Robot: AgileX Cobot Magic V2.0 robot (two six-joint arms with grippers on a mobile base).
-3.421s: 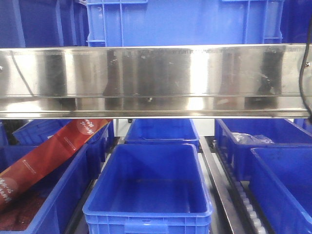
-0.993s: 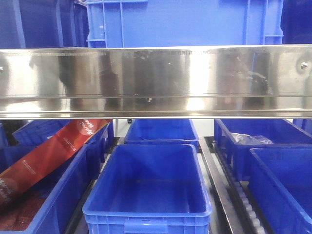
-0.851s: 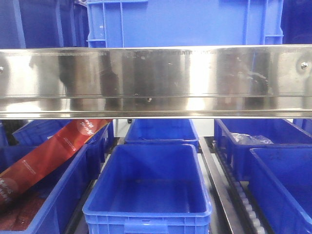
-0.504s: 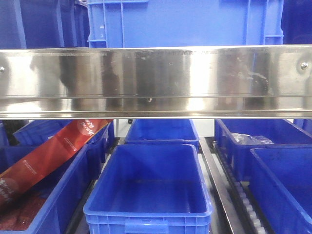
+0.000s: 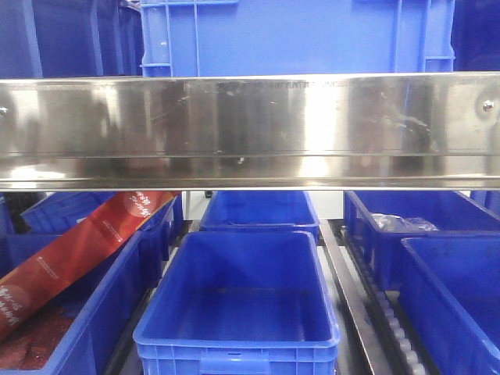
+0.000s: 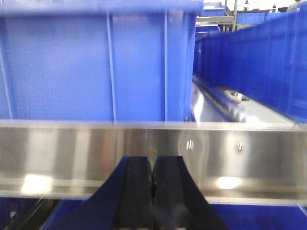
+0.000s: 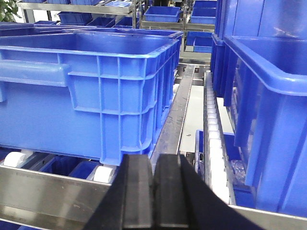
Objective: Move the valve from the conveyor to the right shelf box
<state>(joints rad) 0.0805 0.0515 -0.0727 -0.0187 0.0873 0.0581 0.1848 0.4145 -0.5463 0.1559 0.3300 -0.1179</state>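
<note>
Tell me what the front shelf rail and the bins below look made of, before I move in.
The shelf rail looks like polished, probably stainless, metal: bright, smeared reflections and a fastener head at its right end. The middle bin looks like moulded hard plastic: uniform glossy blue, rolled rim, soft highlights inside.

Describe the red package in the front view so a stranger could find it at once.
Start at the wide shiny steel shelf rail running across the picture, then look below its left end. There a long, flat red printed package leans diagonally out of the open blue plastic bin on the left. It is the only red thing among blue bins, and the empty blue bin in the middle beside it holds nothing.
</note>
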